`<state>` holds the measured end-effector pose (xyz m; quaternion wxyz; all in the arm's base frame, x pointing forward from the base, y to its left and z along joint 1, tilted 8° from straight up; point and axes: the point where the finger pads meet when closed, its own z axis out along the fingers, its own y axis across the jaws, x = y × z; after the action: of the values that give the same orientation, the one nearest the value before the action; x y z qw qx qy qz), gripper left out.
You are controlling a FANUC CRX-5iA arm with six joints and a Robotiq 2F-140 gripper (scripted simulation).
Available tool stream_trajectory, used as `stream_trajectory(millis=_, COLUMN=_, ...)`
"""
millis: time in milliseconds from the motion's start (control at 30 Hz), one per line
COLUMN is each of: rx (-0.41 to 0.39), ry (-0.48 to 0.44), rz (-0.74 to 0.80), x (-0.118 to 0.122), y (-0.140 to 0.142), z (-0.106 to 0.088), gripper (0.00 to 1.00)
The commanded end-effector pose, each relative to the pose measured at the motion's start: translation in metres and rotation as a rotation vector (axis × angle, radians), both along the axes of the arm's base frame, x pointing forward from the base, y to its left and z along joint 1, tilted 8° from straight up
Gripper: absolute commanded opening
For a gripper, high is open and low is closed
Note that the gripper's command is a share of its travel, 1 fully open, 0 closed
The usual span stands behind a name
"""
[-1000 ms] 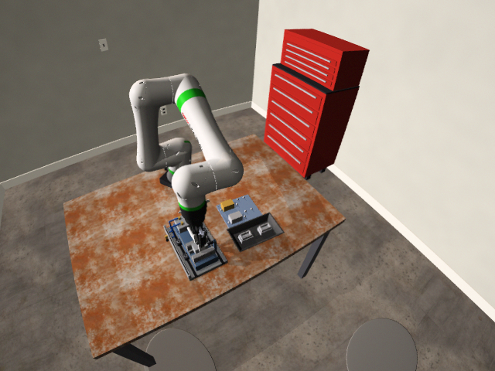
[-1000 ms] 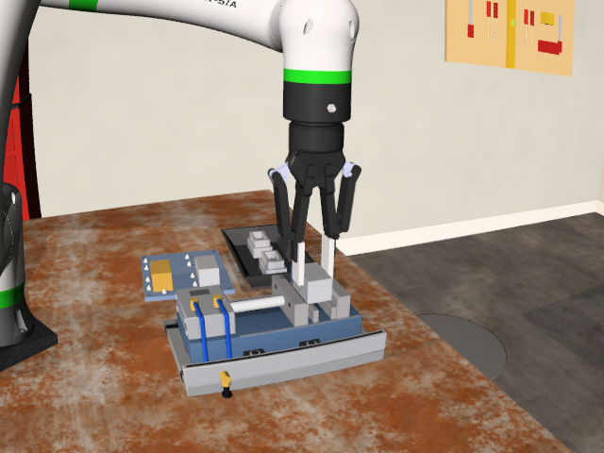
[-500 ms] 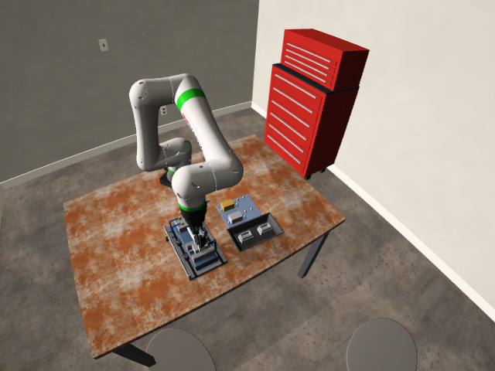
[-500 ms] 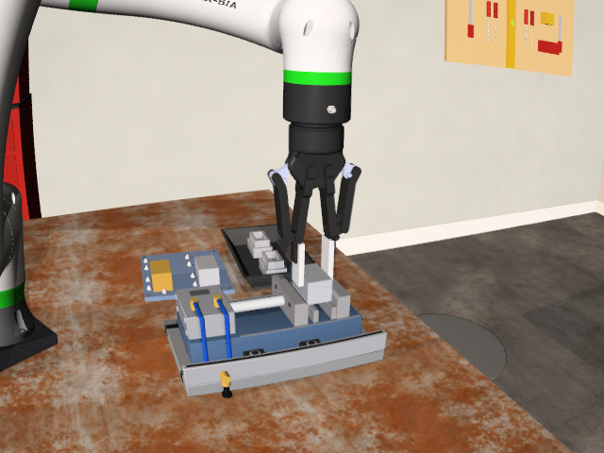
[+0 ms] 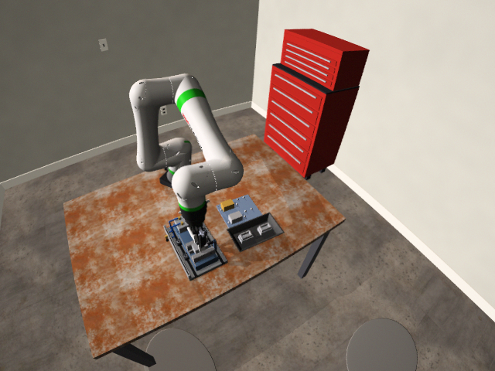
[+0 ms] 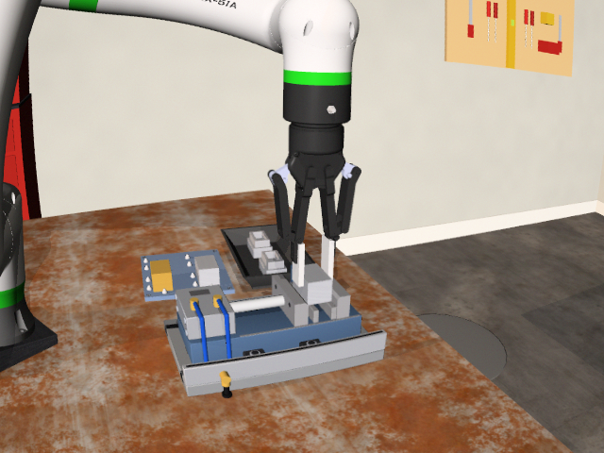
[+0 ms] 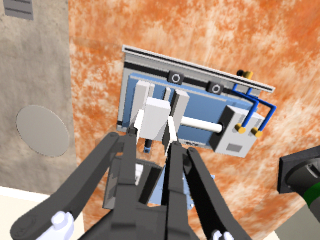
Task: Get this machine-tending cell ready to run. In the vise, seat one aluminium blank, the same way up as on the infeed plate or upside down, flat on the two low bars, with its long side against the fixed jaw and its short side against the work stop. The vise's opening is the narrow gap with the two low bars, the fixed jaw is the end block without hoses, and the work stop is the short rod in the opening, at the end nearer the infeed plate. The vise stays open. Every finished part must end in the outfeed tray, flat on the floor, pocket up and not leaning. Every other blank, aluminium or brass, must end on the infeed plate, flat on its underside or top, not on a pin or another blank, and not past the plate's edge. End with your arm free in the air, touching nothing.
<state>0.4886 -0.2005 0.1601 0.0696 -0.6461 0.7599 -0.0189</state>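
Observation:
My gripper [image 6: 312,272] is shut on a pale aluminium blank [image 6: 318,287] and points straight down over the vise [image 6: 273,316]. The blank sits in the vise's opening, between the moving jaw [image 6: 289,299] and the fixed jaw [image 6: 342,298], with its top a little above the jaws. I cannot tell if it rests on the low bars. In the wrist view the blank [image 7: 156,117] shows between my fingertips. The infeed plate [image 6: 185,275] holds a brass blank [image 6: 160,278] and an aluminium blank [image 6: 207,269]. The outfeed tray [image 6: 253,253] holds two finished parts [image 6: 258,241] [image 6: 271,260].
The vise's hose block [image 6: 205,311] with blue hoses stands at the end away from the fixed jaw. The plate has small white pins [image 6: 188,265]. My arm's base [image 6: 14,311] is at the left. A red tool chest [image 5: 313,100] stands beyond the table.

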Motion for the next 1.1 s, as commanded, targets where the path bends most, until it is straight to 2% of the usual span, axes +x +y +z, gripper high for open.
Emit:
stream_trajectory(millis=0, rx=0.0, ry=0.0, rz=0.0, x=0.0001, y=-0.0001, z=0.0002, gripper=0.0)
stream_trajectory(millis=767, rx=0.0, ry=0.0, rz=0.0, x=0.0001, y=-0.0001, z=0.0002, gripper=0.0)
stream_trajectory(millis=800, rx=0.0, ry=0.0, rz=0.0, x=0.0001, y=-0.0001, z=0.0002, gripper=0.4)
stream_trajectory(millis=1067, rx=0.0, ry=0.0, rz=0.0, x=0.0001, y=-0.0001, z=0.0002, gripper=0.4)
